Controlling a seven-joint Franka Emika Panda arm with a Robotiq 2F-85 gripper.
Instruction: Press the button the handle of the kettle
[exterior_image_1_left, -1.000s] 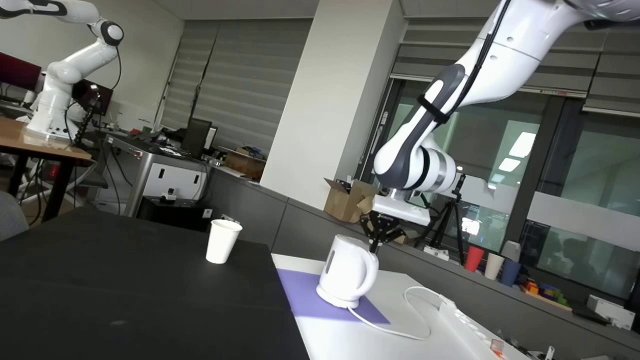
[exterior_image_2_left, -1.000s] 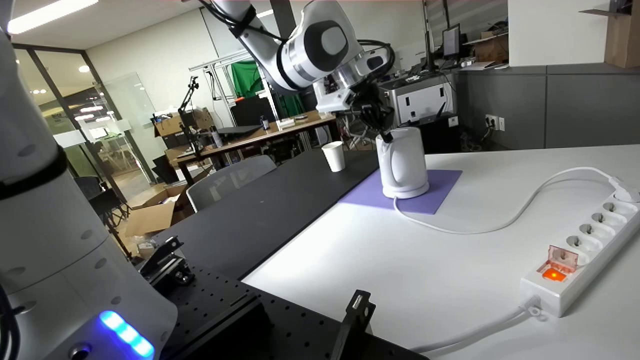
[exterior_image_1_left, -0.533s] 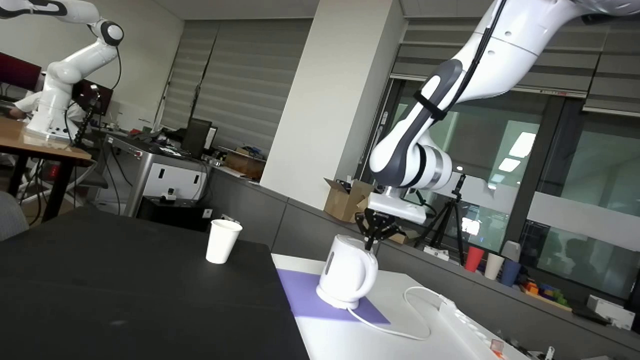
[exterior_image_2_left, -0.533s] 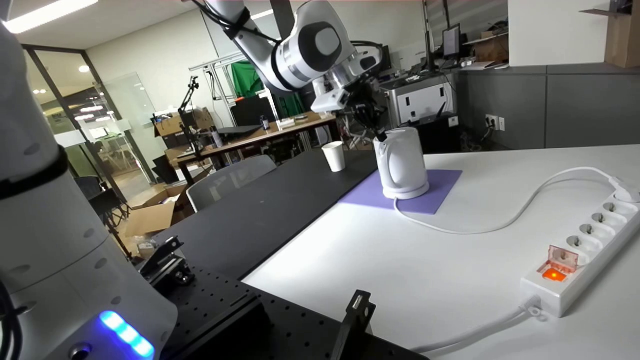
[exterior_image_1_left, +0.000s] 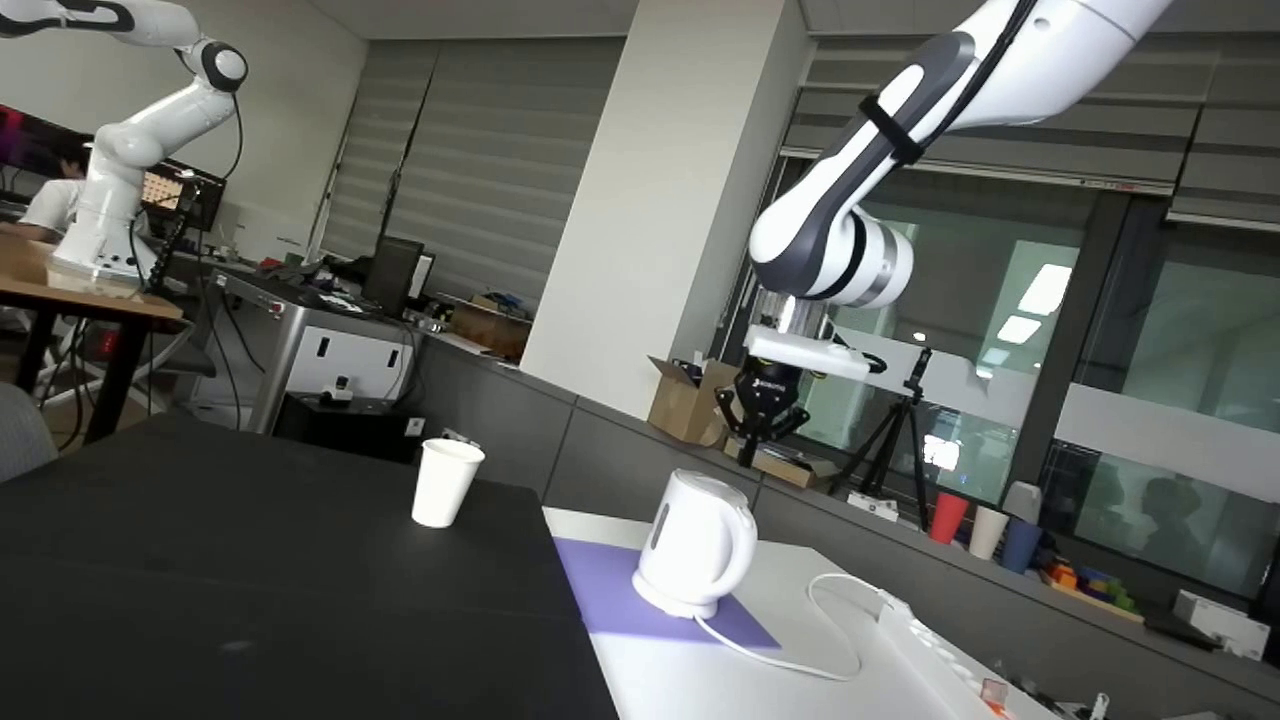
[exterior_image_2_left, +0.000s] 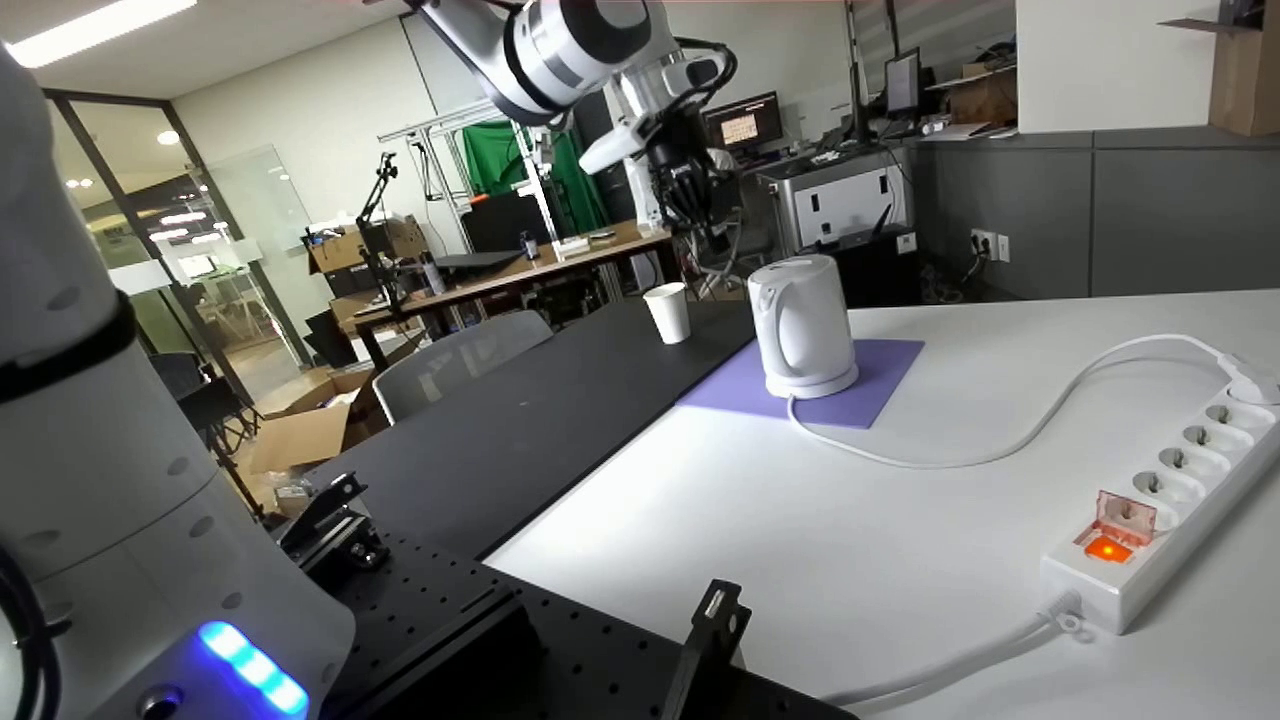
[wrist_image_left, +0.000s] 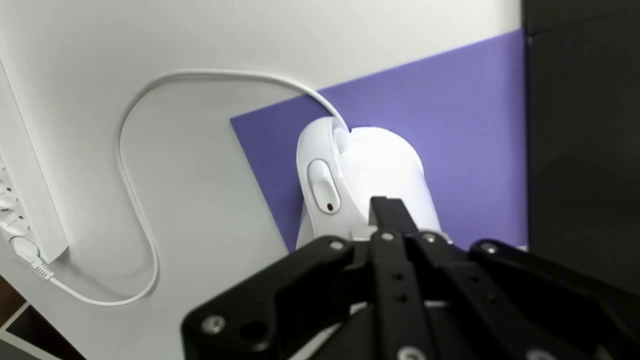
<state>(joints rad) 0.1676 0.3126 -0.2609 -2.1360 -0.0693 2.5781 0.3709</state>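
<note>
- White table (exterior_image_1_left: 700, 685), bottom right in an exterior view
- kettle (exterior_image_1_left: 685, 545) sits upright on purple mat (exterior_image_1_left: 605, 590), handle (exterior_image_1_left: 745, 550) facing right
- gripper (exterior_image_1_left: 747, 457) hangs above, fingers (wrist_image_left: 395, 217) pinched together

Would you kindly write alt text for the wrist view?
White kettle seen from above on a purple mat, a button on its handle. The shut black end effector juts in from the bottom; a cord curves left to a power strip.
</note>
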